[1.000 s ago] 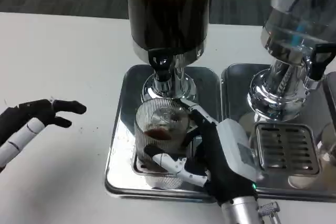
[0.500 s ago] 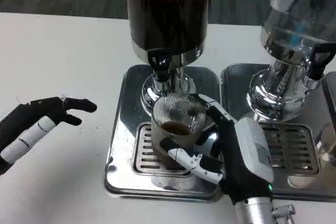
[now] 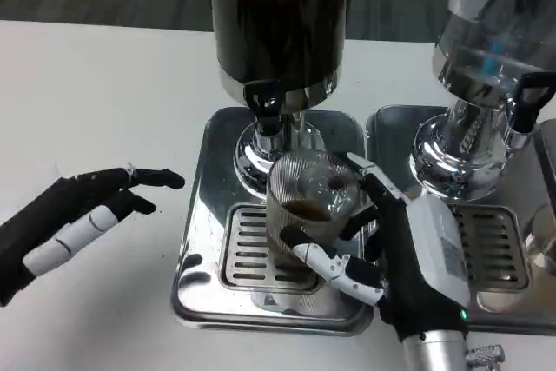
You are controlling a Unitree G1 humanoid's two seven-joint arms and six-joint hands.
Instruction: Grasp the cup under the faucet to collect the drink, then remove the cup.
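1. Right hand (image 3: 408, 254) gripped the ribbed clear cup (image 3: 308, 206): thumb wrapped across its near side, other fingers curved round the far/right side.
2. Cup sat inside that grip, a little dark drink in the bottom, mouth tilted slightly toward the camera.
3. Cup was just in front of & a touch right of the black faucet (image 3: 265, 103), above the slotted grate (image 3: 261, 254). Couldn't tell if its base touched the grate or was lifted off.
4. Faucet hung from the dark drink dispenser (image 3: 278, 15), directly beyond the right fingertips.
5. Chrome drip tray (image 3: 204, 206) lay under the cup & under the right hand's fingers.
6. Left hand (image 3: 78, 219) hovered w/ fingers apart & stretched out, holding nothing; fingertips pointed toward the tray's left edge but stayed apart from it.
7. White table (image 3: 95, 102) lay beneath the left fingers.
8. To the right of the right hand's back: a 2nd dispenser (image 3: 495, 32), clear, w/ its own tray (image 3: 486, 249) & black tap (image 3: 530, 97).
9. Right silver forearm (image 3: 434, 354) came in from the bottom edge, behind the wrist.
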